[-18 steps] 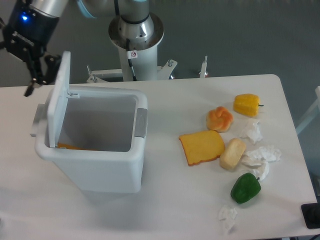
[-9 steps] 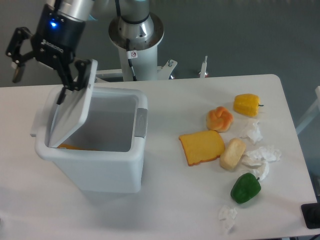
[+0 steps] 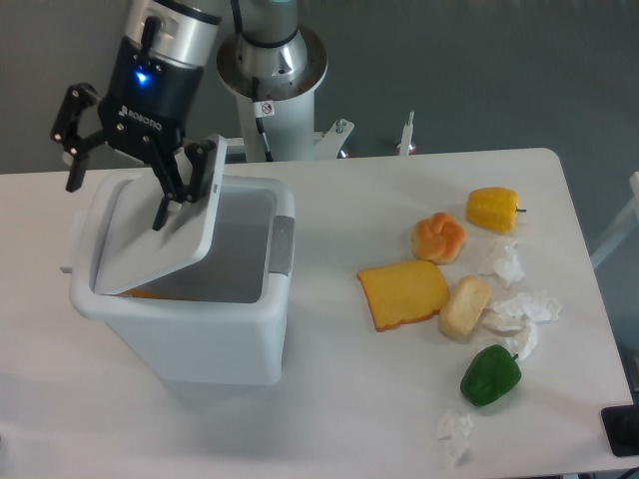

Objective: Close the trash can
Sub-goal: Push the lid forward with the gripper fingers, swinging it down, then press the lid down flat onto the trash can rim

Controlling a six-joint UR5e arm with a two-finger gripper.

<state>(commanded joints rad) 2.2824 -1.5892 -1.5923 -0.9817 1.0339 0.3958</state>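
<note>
Single fixed cam, high and in front of me, angled down at the table (image 3: 329, 419), facing my base (image 3: 272, 70). Mid-range: most of the tabletop fits. My hand (image 3: 120, 175) sits upper left; food spreads far off to its side.

A white table (image 3: 339, 399) with rounded corners carries everything. Toward its left edge stands the trash can (image 3: 190, 329), a large white bin resting directly on the top. Toward the right edge lies a cluster of food: a yellow pepper (image 3: 493, 209) nearest the far edge, an orange piece (image 3: 439, 237) beside it, a flat yellow slice (image 3: 402, 293) toward the middle, a pale bread roll (image 3: 465, 306) touching that slice, and a green pepper (image 3: 490, 375) nearer the front edge. Crumpled white tissues (image 3: 521, 311) lie among them, with one more scrap (image 3: 455, 434) by the front edge.
</note>
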